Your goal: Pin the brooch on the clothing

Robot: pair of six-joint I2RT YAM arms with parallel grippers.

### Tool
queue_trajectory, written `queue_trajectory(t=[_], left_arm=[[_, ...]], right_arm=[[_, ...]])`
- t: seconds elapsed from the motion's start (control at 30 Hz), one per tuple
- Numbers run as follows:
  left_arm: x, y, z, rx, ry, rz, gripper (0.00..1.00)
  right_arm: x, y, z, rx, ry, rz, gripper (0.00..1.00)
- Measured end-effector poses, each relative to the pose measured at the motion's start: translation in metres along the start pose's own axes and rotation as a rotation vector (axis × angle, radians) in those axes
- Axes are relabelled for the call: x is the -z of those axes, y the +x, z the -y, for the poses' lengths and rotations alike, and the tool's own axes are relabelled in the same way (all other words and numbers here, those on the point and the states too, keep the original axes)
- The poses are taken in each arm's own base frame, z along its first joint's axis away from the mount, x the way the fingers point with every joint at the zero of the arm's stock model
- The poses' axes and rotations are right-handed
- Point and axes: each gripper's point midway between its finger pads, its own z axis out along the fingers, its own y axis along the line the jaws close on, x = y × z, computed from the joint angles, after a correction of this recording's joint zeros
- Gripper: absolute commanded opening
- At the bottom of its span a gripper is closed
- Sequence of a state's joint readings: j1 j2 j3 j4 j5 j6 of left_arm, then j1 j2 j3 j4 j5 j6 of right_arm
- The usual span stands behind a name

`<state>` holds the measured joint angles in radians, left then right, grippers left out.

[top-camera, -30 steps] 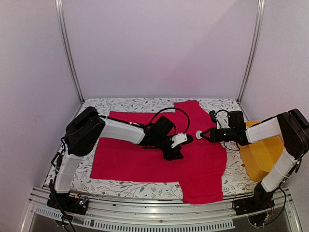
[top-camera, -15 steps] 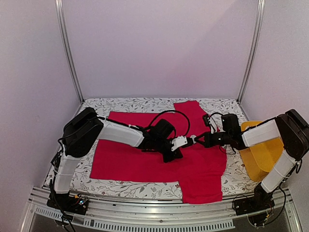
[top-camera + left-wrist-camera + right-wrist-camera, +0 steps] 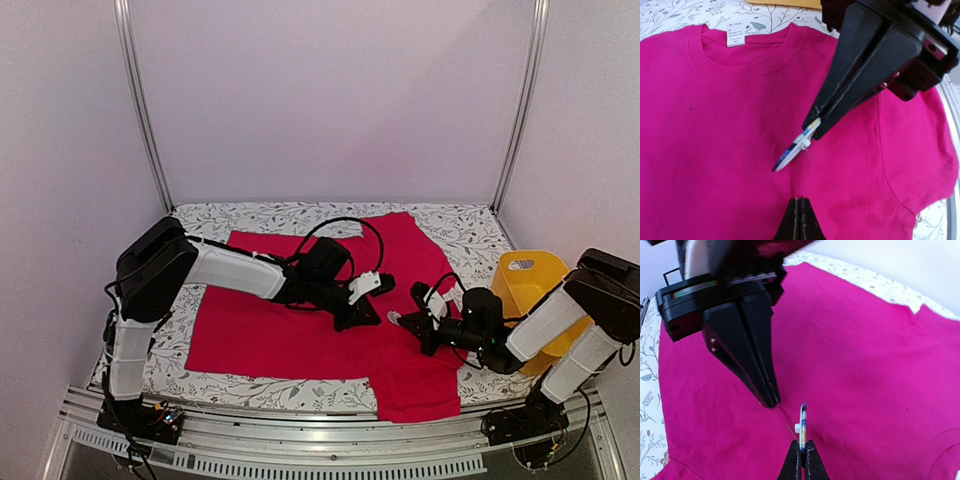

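There was 1 red T-shirt point(image 3: 270, 335), 1 brooch point(image 3: 795, 149), 1 floral tablecloth point(image 3: 460, 225), 1 yellow bin point(image 3: 530, 275) and 2 end effectors: the left end effector point(image 3: 771, 401) and the right end effector point(image 3: 815, 127)

In my own wrist views only the tips of my left fingers point(image 3: 791, 226) and right fingers point(image 3: 795, 469) show; the bottom edge cuts off the rest. The left pair is pressed together on the shirt point(image 3: 715, 125), and I cannot tell whether cloth is caught between them. The brooch point(image 3: 794, 149) shows edge-on, so its face is hidden from me, and its pin is only a faint thread. From above it is too small to make out. The print on the label point(image 3: 735, 37) is too tiny to read. My right arm covers part of the yellow tub point(image 3: 530, 272) at the right edge of the desk point(image 3: 460, 225).
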<state>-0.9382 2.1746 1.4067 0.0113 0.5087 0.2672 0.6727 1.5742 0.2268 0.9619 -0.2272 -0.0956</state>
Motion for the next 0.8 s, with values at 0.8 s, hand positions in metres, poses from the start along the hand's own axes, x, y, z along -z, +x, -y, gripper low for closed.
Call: queue_trajectory(t=[0.8], left_arm=[[0.011,-0.007,-0.002,0.039,0.087,0.062,0.0]], right_arm=[[-0.016,-0.006,-0.009,0.419,0.166,0.083,0.0]])
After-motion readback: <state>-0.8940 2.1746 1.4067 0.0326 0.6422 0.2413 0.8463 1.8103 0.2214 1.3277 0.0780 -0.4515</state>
